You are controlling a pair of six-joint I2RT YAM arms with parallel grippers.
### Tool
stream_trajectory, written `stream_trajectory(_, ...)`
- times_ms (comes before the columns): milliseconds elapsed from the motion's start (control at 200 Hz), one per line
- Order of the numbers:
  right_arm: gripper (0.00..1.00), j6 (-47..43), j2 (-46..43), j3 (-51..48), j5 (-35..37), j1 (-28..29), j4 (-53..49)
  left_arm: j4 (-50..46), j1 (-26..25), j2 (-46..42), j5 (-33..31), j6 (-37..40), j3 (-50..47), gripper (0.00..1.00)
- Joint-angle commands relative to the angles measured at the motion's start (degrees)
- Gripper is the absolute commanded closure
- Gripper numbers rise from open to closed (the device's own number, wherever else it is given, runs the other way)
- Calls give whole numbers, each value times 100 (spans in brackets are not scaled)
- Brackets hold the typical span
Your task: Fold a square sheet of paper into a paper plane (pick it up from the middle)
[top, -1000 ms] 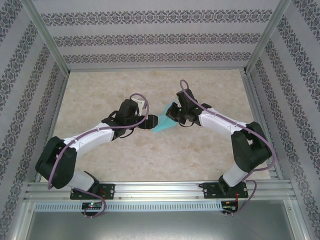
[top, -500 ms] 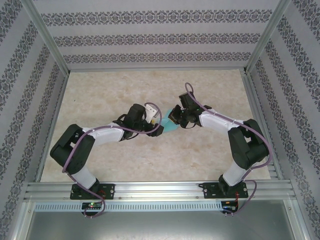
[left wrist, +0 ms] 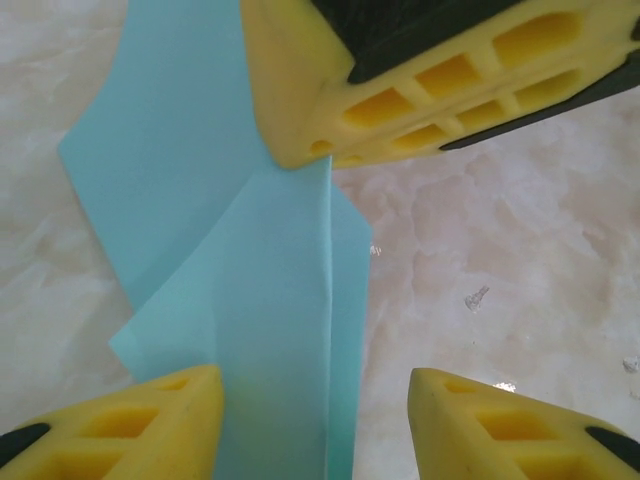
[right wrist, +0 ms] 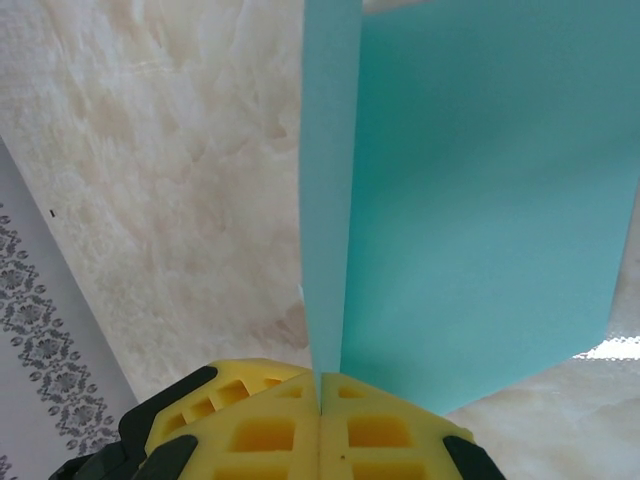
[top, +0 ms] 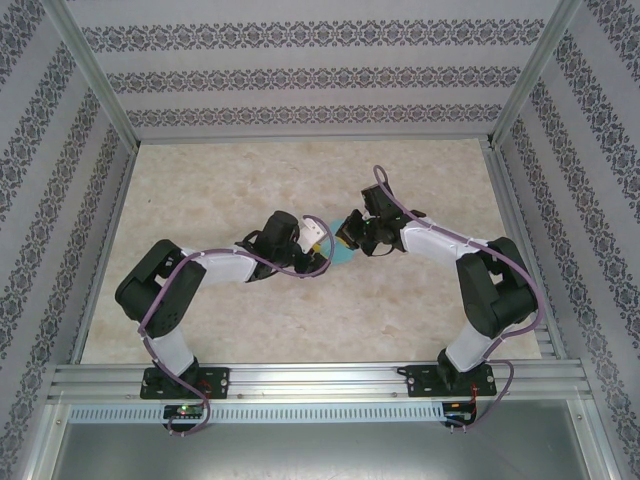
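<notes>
At the near edge of the tabletop [top: 250,330], you see both arms rising from the aluminium rail [top: 320,380]. The left arm [top: 200,268] elbows out toward the left edge and reaches in. The right arm [top: 480,285] elbows out toward the right edge and does the same. Their wrists meet at about the middle of the tabletop.

There the square sheet of paper [top: 341,257] sits between the two grippers as a small turquoise patch, mostly covered by them from above.

Your left gripper [top: 318,243] is half open and closing. In its wrist view the two yellow fingertips [left wrist: 130,420] stand well apart, and the sheet [left wrist: 260,330] runs up between them, folded into overlapping flaps with a sharp crease down its length. One fingertip overlaps the sheet's edge and the other sits apart over bare marble. Neither presses on the paper.

Your right gripper [top: 348,235] is clenched on the sheet. Its own camera shows the yellow pads [right wrist: 270,430] squeezed flush together on the folded edge. One narrow flap stands edge-on and a broad flap [right wrist: 480,200] spreads to the right. In the left wrist view those same right pads [left wrist: 330,90] pinch the far end of the crease.

You cannot tell whether the paper touches the tabletop.

Beyond the grippers, bare marble runs to the far edge, below the patterned back wall [top: 300,75].
</notes>
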Motion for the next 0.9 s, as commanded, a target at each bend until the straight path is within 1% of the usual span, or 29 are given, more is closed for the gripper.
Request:
stream_trajectory(0,96,-52,89,-1,-260,-70,-36,123,-63,92,35,519,134,51)
stream_trajectory(90,96,-83,107,-9,-341,-103,-38,208,-68,120,23,578,101,59)
stream_trajectory(265,94,-133,133,3,-457,-152,-37,395,-64,138,-12,594,55,70)
stream_trajectory(350,89,-231,110,26,-462,-186,-101,365,-60,133,-4,623,73,77)
stream_trajectory(440,80,-386,9,16,-434,-242,-136,310,-64,146,32,640,109,85)
stream_trajectory(545,65,-602,-162,-11,-323,-336,-197,237,-63,189,57,585,147,89)
stream_trajectory(595,61,-735,-247,-52,-258,-378,-233,173,-62,208,103,527,177,91)
stream_trajectory(689,56,-1007,-431,-170,-172,-452,-275,141,-71,221,260,294,188,92)
stream_trajectory(899,53,-1475,-831,-550,-18,-503,-250,-143,-76,320,361,-542,315,96)
